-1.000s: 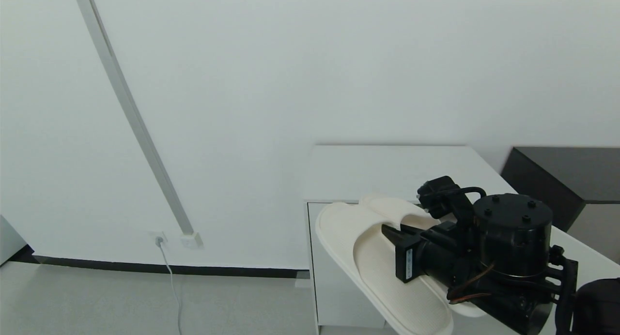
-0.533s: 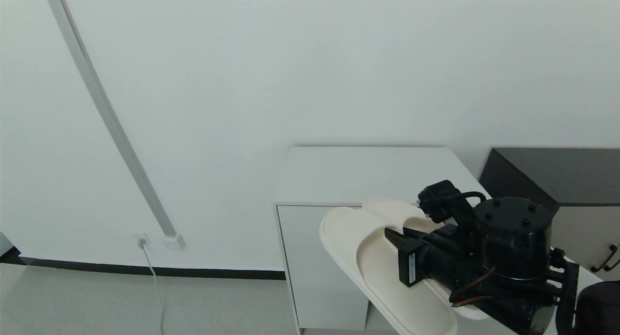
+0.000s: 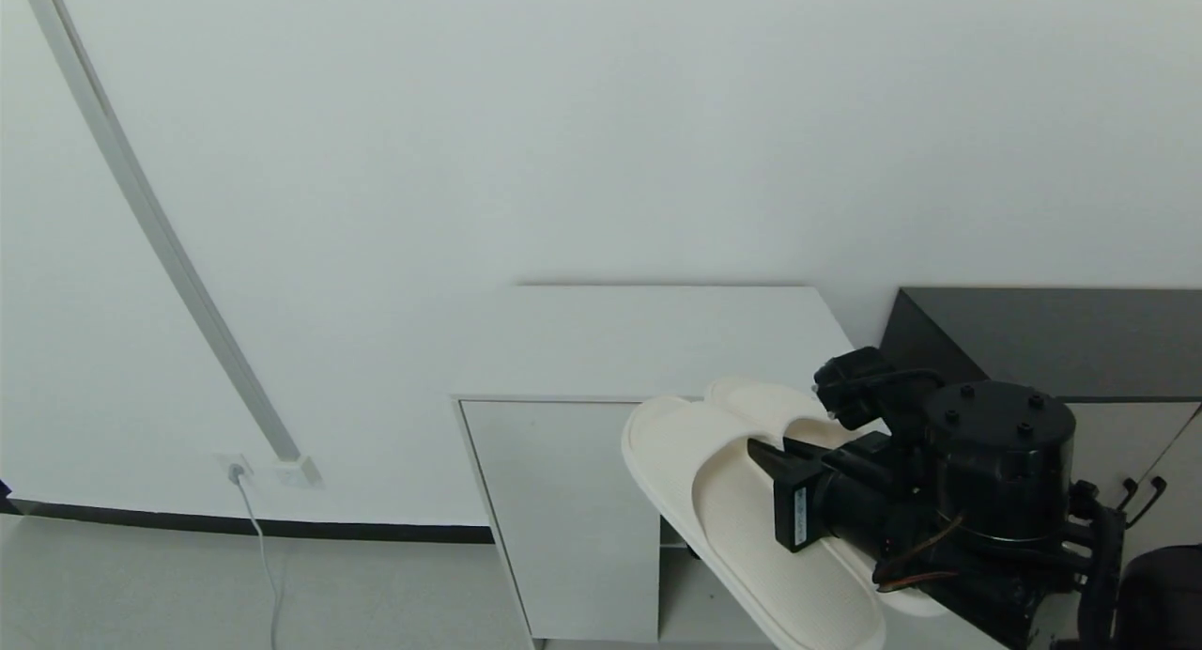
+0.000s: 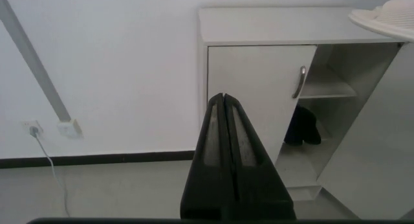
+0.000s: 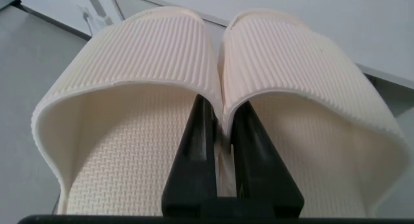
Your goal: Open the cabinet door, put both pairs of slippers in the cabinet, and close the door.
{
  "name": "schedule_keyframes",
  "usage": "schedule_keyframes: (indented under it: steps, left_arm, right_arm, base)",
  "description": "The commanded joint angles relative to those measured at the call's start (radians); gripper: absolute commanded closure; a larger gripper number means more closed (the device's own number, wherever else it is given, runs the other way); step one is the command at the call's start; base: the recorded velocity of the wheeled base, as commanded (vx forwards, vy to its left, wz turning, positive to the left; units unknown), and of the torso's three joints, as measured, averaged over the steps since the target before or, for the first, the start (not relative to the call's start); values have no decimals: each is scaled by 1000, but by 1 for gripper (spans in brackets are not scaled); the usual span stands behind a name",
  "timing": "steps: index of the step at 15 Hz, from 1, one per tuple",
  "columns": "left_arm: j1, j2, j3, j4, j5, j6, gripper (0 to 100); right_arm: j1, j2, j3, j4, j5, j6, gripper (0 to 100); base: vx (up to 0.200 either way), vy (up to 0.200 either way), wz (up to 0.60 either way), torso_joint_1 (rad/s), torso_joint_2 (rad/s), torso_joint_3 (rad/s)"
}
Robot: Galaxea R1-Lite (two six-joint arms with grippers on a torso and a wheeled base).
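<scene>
A pair of cream slippers (image 3: 714, 481) hangs in front of the white cabinet (image 3: 648, 340), with my right gripper (image 3: 762, 455) shut on them. In the right wrist view its fingers (image 5: 202, 130) pinch the two inner strap edges of the slippers (image 5: 149, 75) together. The cabinet (image 4: 284, 26) has its left door (image 4: 259, 94) closed, with a metal handle, and its right side open onto a shelf (image 4: 326, 89). A dark object (image 4: 303, 125), seemingly dark slippers, stands in the lower compartment. My left gripper (image 4: 223, 101) is shut and empty, held low in front of the cabinet.
The open right door (image 4: 369, 153) swings out beside the opening. A dark-topped grey cabinet (image 3: 1052, 335) adjoins on the right. On the wall to the left are a slanting conduit (image 3: 160, 237) and a socket with a cable (image 3: 235, 469) running down to the floor.
The whole head view has swung right: cabinet, conduit and socket slid left in the picture. The right gripper and the cream slippers keep their place in the view.
</scene>
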Motion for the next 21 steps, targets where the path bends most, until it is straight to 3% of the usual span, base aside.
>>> schedule_keyframes:
  steps: [1, 21]
  left_arm:
    - [0, 1, 0, 0, 0, 0, 100]
    - [0, 1, 0, 0, 0, -5, 100]
  right_arm:
    - [0, -1, 0, 1, 0, 0, 100]
    - [0, 9, 11, 1, 2, 0, 100]
  base:
    - [0, -200, 0, 2, 7, 2]
    - [0, -10, 0, 0, 0, 0]
